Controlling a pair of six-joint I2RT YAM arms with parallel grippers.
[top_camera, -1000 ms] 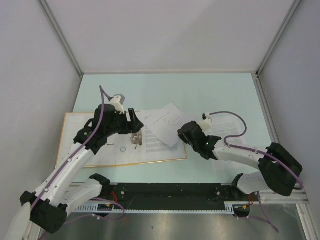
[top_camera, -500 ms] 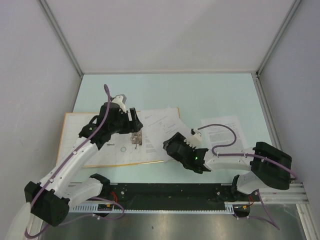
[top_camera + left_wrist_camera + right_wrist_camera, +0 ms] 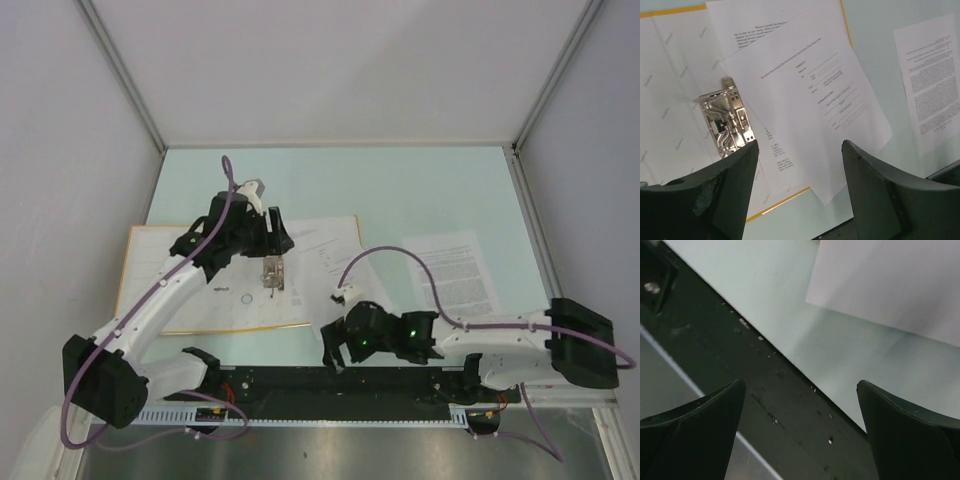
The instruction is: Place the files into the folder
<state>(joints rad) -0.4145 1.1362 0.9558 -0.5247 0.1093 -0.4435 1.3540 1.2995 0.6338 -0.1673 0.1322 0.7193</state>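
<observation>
L gripper [image 3: 800,145] [image 3: 274,238]: jaws apart, nothing btw. them, it grips nothing. It hangs over the middle of the open folder [image 3: 128,268], which lies flat on the L half of the pale green table [image 3: 400,190], cream inside up. In the L wrist view the metal ring mechanism [image 3: 727,122] shows just beside the finger at the view's left side. The files [image 3: 825,100] lie under the gap of the fingers, on the folder's R half, just beside the mechanism. They are a few overlapped sheets. The top one is turned askew, and one of its corners passes over the orange edge onto the table. The fingers do not touch the paper.

R gripper [image 3: 800,385] [image 3: 332,355]: jaws wide apart, also empty. It is low at the near edge of the table, over the line where the table meets the black base rail [image 3: 715,340]. The files are beyond it, near but apart. Only a white sheet corner [image 3: 890,285] shows in the R wrist view, at upper R, not btw. the fingers.

One more printed sheet [image 3: 455,272] lies alone on the table, well apart from the folder, to the R.
</observation>
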